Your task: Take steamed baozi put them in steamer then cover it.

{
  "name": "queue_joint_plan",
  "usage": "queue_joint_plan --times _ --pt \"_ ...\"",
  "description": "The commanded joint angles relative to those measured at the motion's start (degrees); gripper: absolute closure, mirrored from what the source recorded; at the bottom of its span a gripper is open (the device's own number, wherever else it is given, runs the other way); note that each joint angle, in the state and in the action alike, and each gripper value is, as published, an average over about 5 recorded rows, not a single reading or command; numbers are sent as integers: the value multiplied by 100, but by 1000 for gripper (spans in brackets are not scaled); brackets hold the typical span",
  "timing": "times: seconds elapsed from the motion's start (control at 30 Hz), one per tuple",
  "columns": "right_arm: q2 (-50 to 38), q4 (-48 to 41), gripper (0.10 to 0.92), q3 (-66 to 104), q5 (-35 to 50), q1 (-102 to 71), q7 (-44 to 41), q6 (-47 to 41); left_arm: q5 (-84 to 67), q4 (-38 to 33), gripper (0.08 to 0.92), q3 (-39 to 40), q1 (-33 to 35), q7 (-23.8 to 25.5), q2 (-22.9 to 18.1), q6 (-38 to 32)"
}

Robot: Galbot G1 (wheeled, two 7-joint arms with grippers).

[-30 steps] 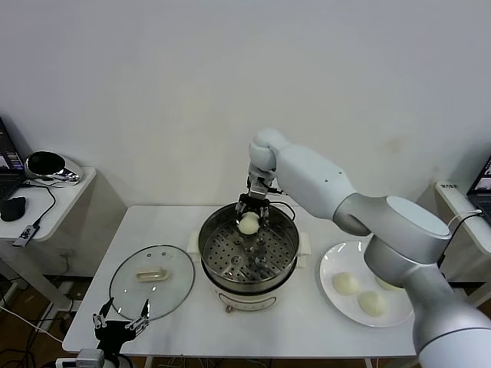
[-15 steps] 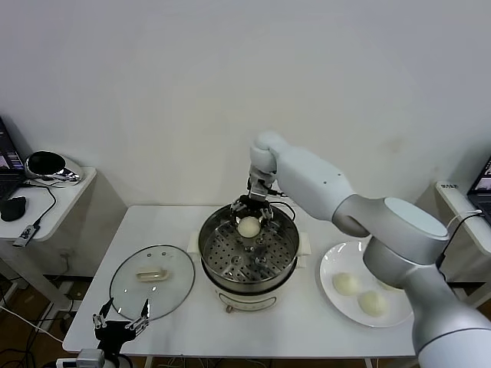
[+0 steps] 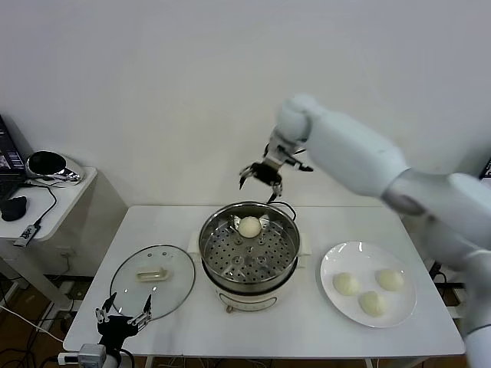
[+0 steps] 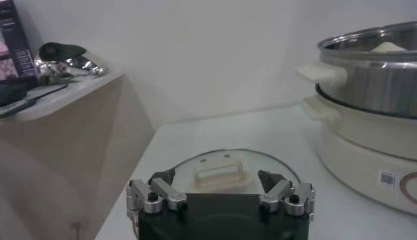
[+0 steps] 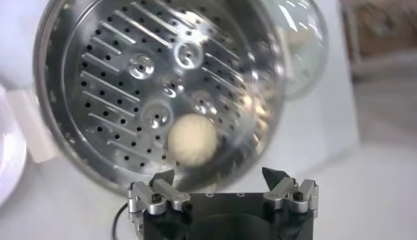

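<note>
The steamer [image 3: 230, 270] stands mid-table, with one baozi [image 3: 249, 226] lying at the far side of its perforated tray; the bun also shows in the right wrist view [image 5: 192, 139]. Three more baozi [image 3: 346, 284] lie on the white plate [image 3: 334, 261] to the right. My right gripper [image 3: 261, 175] is open and empty, raised above the steamer's far rim. The glass cover [image 3: 152, 280] with its cream handle lies flat on the table left of the steamer, and shows in the left wrist view [image 4: 221, 175]. My left gripper [image 3: 123, 320] is open, low at the table's front-left edge.
A side table [image 3: 46, 192] with a metal helmet-like object and cables stands at far left. A black cable runs behind the steamer. The white wall is close behind the table.
My right gripper let go of the baozi, which now rests on the steamer tray, and rose up, clear of the pot. The left arm barely moved.
</note>
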Motion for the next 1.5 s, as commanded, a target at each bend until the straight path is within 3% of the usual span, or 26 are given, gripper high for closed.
queue_joint_plan --times 0.03,0.4,0.8,1.5 --pt "-2704 2255 203 -860 1387 810 56 -4587 -11 48 177 68 -50 20 22 13" --pt "-3812 3181 203 -381 945 -618 -266 -5753 -68 60 177 180 -46 79 78 88" --pt "-3735 3061 203 1083 -267 -3115 168 -5440 18 43 177 201 40 126 30 118" --pt "-3058 2293 203 1569 -802 -3869 517 -4941 160 146 177 201 51 155 -39 176"
